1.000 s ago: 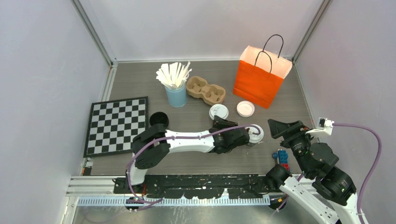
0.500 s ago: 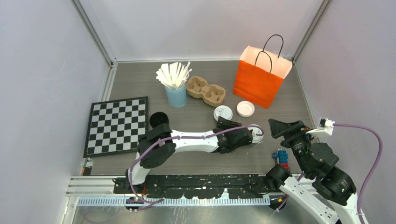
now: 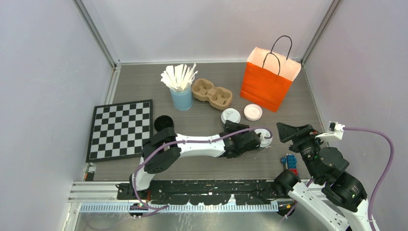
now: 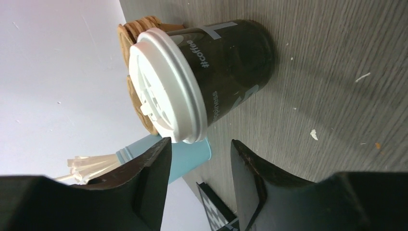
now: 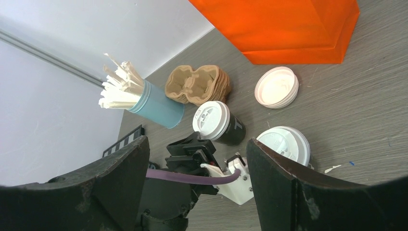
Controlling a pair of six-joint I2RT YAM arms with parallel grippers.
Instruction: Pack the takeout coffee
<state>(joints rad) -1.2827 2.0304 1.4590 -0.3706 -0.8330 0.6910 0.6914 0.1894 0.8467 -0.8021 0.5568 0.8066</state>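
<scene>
A grey wood-grain worktop [image 3: 216,166] is seen from above, with two robot arms bolted at its near edge. The left arm reaches rightward across the middle of the worktop.

The left claw [image 4: 199,147] has its two dark fingers apart with nothing between them. It points toward the far edge at the first coffee cup [image 4: 231,62], a short dark paper cup with a white lid and pale lettering on its side. This cup stands upright just beyond the fingertips, about midway across the worktop, on the near side of a brown cardboard cup carrier [image 3: 212,93].

The second coffee cup [image 3: 264,137], alike and lidded, stands just to the right of the left wrist, closer to the near edge. Both cups are on the worktop, outside the bag.

A loose white lid [image 3: 253,112] lies flat in front of an orange paper bag [image 3: 266,84]. The bag stands upright near the far right corner, black handles up.

A light-blue cup of white sticks [image 3: 181,98] stands just left of the carrier. A black-and-white checkerboard [image 3: 121,129] lies by the left edge.

The right claw [image 5: 196,142] hangs above the near right part of the worktop, fingers wide apart and holding nothing. Small blue and red pieces [image 3: 289,162] lie near the near edge below it.
</scene>
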